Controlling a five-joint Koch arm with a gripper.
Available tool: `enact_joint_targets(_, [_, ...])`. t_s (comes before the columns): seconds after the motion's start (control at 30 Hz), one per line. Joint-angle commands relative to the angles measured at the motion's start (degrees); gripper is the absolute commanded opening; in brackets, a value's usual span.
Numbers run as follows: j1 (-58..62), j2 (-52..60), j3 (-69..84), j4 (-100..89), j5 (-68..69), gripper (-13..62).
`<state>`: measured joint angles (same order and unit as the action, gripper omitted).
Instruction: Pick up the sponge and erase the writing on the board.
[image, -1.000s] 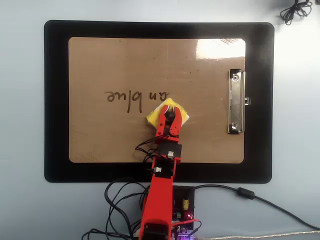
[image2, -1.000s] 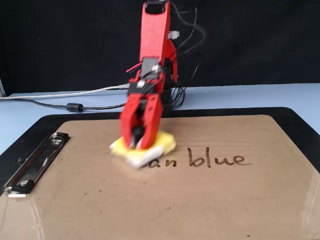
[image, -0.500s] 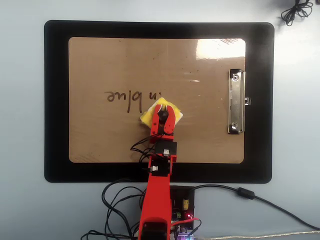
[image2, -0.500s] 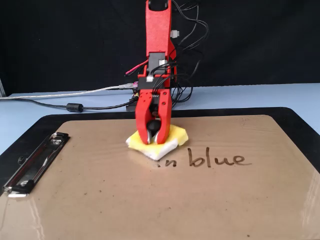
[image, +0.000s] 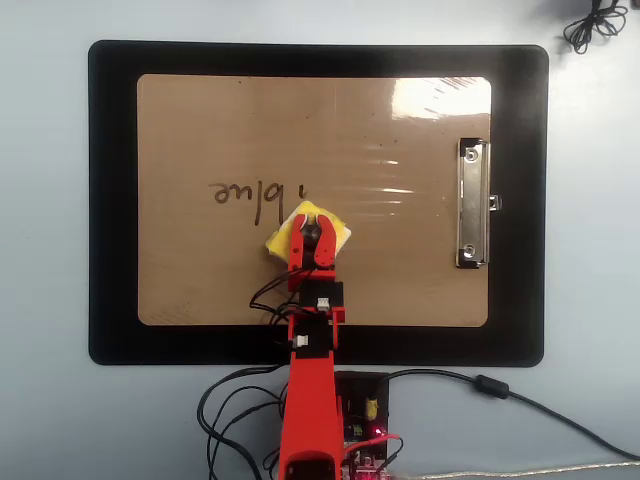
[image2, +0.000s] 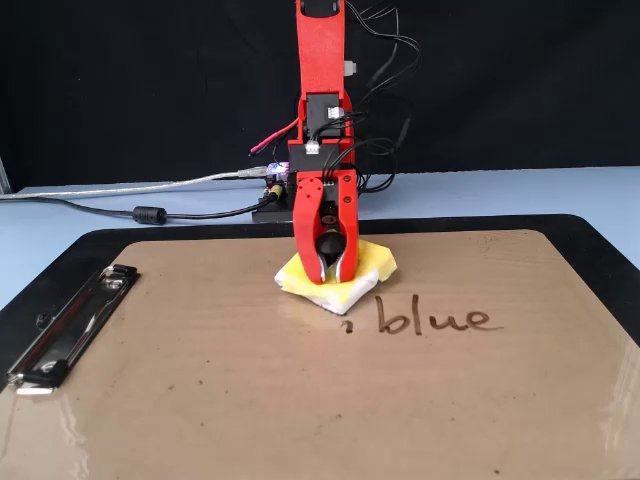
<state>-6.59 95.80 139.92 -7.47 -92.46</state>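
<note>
Only readable text: handwritten writing (image2: 437, 320) on the board (image2: 300, 400), dark marker, cursive. Fixed view reads "blue" upright, right of centre, with a stray stroke fragment just left of the "b". Overhead view shows the same word (image: 247, 194) upside down, left of centre on the board (image: 200, 120). No labels, brands or numbers legible elsewhere.

Red plastic claw (image2: 329, 277) presses down on a small square yellow sponge (image2: 370, 262) lying flat on a large glossy brown clipboard (image2: 250, 400). In the fixed view, dark handwritten marker writing (image2: 436, 319) sits just right of the claw; a silver metal clip (image2: 65, 325) lies far left.
</note>
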Motion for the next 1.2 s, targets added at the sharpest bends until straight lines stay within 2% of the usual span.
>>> enact_joint_targets(0.0, [-1.23, -8.61, -8.09, -0.88, -1.49, -7.9])
enact_joint_targets(0.07, [-1.23, -20.30, -18.46, -1.05, -1.58, -7.9])
enact_joint_targets(0.13, [-1.32, -23.38, -23.82, -0.53, -1.49, -7.9])
enact_joint_targets(0.2, [-1.58, -16.96, -16.79, -0.35, -1.58, -7.9])
enact_joint_targets(0.3, [-3.96, 1.58, 0.00, 0.62, -1.58, -7.9])
enact_joint_targets(0.37, [-4.48, 5.27, 3.25, 1.05, -1.67, -7.9])
enact_joint_targets(0.47, [-5.36, -4.92, -3.87, -0.62, -1.67, -7.9])
enact_joint_targets(0.57, [-5.71, -27.60, -23.38, -4.22, -1.58, -7.9])
enact_joint_targets(0.63, [-6.33, -32.26, -29.62, -4.83, -1.49, -7.9])
enact_joint_targets(0.7, [-6.77, -26.81, -23.20, -3.69, -1.49, -7.9])
enact_joint_targets(0.83, [-11.07, 1.23, 0.00, 1.67, -2.90, -7.9])
enact_joint_targets(0.9, [-11.51, 4.92, 2.02, 3.96, -4.75, -7.9])
enact_joint_targets(0.97, [-12.66, -1.05, -2.37, 3.34, -5.10, -7.9])
enact_joint_targets(1.1, [-13.01, -28.21, -29.00, 2.55, -5.10, -7.9])
enact_joint_targets(1.13, [-13.10, -32.08, -36.04, 2.99, -5.10, -7.9])
enact_joint_targets(1.17, [-13.10, -32.26, -36.56, 3.69, -5.19, -7.9])
